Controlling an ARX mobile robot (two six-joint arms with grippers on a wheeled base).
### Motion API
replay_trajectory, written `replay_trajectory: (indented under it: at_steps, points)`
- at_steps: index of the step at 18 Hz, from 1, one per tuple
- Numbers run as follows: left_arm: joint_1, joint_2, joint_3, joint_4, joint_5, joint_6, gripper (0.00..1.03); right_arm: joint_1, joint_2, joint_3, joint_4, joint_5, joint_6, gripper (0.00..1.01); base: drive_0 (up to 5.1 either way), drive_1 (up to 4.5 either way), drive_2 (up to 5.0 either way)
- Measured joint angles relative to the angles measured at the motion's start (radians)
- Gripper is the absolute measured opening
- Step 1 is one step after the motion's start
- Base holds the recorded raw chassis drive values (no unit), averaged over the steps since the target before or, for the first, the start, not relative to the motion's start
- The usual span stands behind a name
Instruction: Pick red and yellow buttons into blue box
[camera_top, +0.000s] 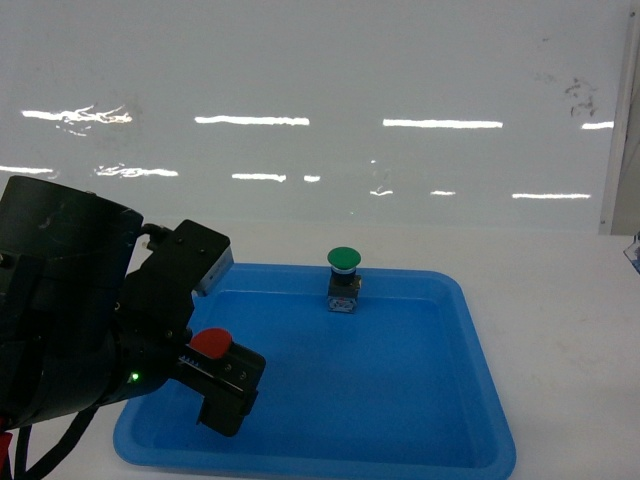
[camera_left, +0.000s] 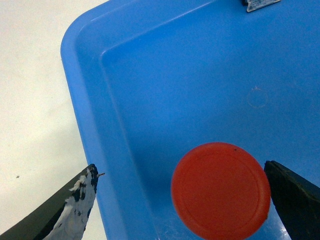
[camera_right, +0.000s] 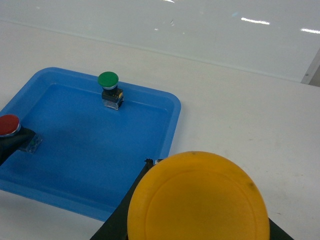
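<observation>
Where the shallow blue tray (camera_top: 440, 400) rests on the white bench (camera_top: 560, 300), the left end effector (camera_left: 192, 197) is seen lowered over the tray's near-left part. Its fingers (camera_left: 292, 197) are spread either side of the red button (camera_left: 221, 190); in the left wrist view one finger is close against the cap's right edge, while the other sits outside the tray rim, over the bench. The button is not gripped.

In the right wrist view, the yellow button (camera_right: 197, 197) fills the foreground, clasped in the right end effector (camera_right: 190, 220), whose dark fingers show at the cap's lower edges. It is held above the bench, well away from the tray.

A green-capped button (camera_top: 343, 280) stands upright near the tray's far wall, well apart from both arms.
</observation>
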Motion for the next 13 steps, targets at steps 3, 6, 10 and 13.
replay_trajectory:
  at_steps: [3, 6, 10, 13]
  points:
    - [-0.013, 0.048, 0.000, 0.022, 0.008, -0.046, 0.98, 0.000, 0.000, 0.000, 0.000, 0.000, 0.000, 0.26, 0.0, 0.00, 0.0]
    - [-0.010, 0.074, 0.005, 0.023, -0.003, -0.044, 0.98, 0.000, 0.000, 0.000, 0.000, 0.000, 0.000, 0.26, 0.0, 0.00, 0.0]
    - [-0.010, 0.076, 0.006, 0.024, -0.003, -0.042, 0.75, 0.000, 0.000, 0.000, 0.000, 0.000, 0.000, 0.26, 0.0, 0.00, 0.0]
    - [-0.010, 0.076, 0.006, 0.024, -0.003, -0.042, 0.51, 0.000, 0.000, 0.000, 0.000, 0.000, 0.000, 0.26, 0.0, 0.00, 0.0]
